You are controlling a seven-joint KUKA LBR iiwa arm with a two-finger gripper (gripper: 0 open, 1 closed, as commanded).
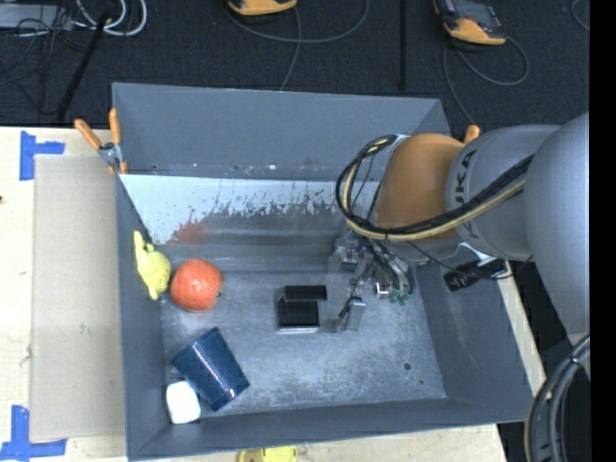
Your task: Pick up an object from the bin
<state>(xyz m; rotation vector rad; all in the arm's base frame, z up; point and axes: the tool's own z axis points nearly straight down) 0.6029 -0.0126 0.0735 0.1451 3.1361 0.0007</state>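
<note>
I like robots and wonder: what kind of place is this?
Probably a robot lab: a robot arm reaches into a grey metal bin holding an orange ball and black box, with cables on the floor behind.

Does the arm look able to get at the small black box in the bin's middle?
Probably yes: the gripper hangs close beside the black box, nothing lies between them, and the orange ball sits well clear on its far side.
</note>
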